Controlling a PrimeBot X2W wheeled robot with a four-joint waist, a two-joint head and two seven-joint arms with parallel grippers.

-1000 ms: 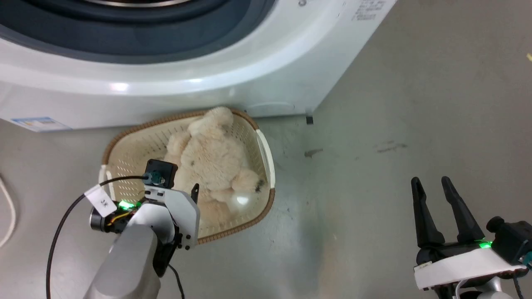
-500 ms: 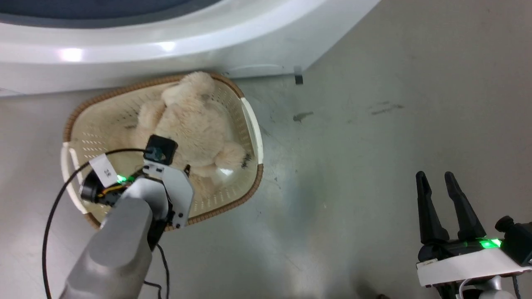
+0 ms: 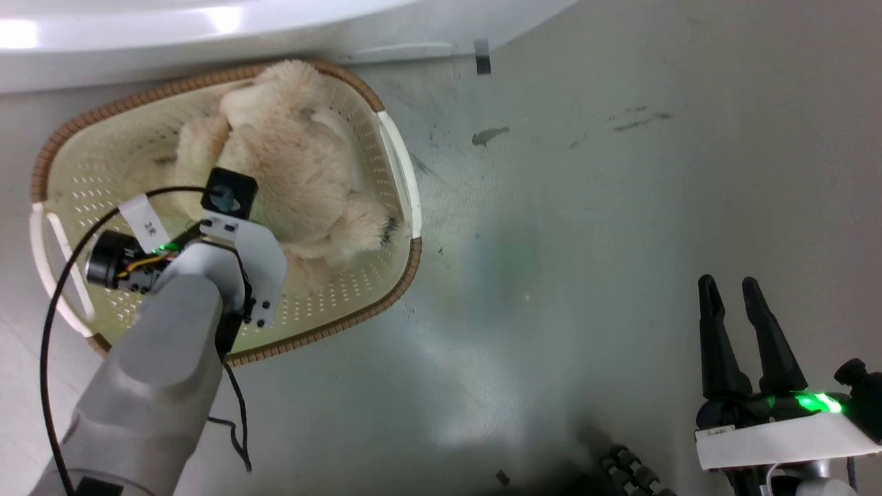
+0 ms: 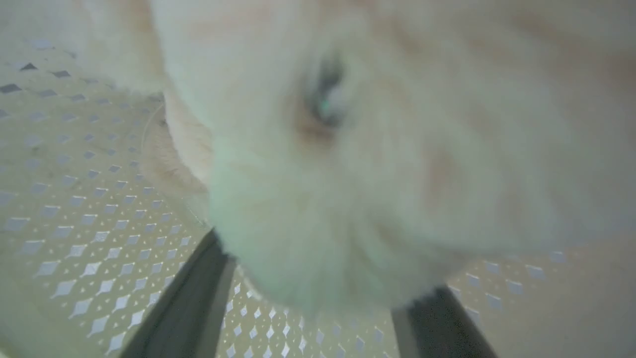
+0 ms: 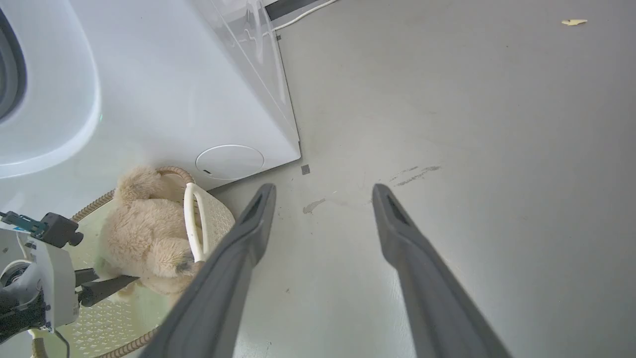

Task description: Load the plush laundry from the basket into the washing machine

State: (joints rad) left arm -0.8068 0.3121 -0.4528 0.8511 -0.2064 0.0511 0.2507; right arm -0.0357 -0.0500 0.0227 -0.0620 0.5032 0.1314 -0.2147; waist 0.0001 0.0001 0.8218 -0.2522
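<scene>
- The right gripper point(image 3: 727, 284) sits at the lower right of the head view over bare grey floor point(image 3: 586, 207). Its two dark fingers point up the frame with a clear gap between them, so it is released and holds nothing. A green light point(image 3: 813, 403) glows at its base.
- In the right wrist view the same gripper point(image 5: 324, 189) shows its fingers parted above the floor, well apart from the basket point(image 5: 216, 219).
- The left arm point(image 3: 158, 358) comes in from the lower left of the head view and reaches down into the basket point(image 3: 103, 165). Its wrist camera point(image 3: 227, 193) and white bracket hide the fingers there. A black cable point(image 3: 52, 331) with a white tag point(image 3: 143, 222) loops beside it.
- In the left wrist view the left gripper point(image 4: 325, 266) is spread wide, with one dark finger at each side of the bottom edge. A blurred lobe of the soft toy point(image 4: 397, 149) sits between the fingers, which are not clamped on it. The basket's perforated inside point(image 4: 74, 199) shows at the left.
- The soft toy point(image 3: 296, 165) lies inside the basket, in its right half in the head view, with one end against the far rim.
- The basket stands on the floor at the upper left of the head view, with a brown rim and a white handle point(image 3: 400, 162) on its right side.
- The washing machine point(image 3: 207, 41) runs as a white band along the top left edge, just beside the basket's far rim.
- In the right wrist view the washing machine point(image 5: 174, 89) takes the upper left. A round panel point(image 5: 229, 161) is low on its front, just above the toy point(image 5: 144, 233).
- A dark smudge point(image 3: 490, 135) marks the floor to the right of the basket.
</scene>
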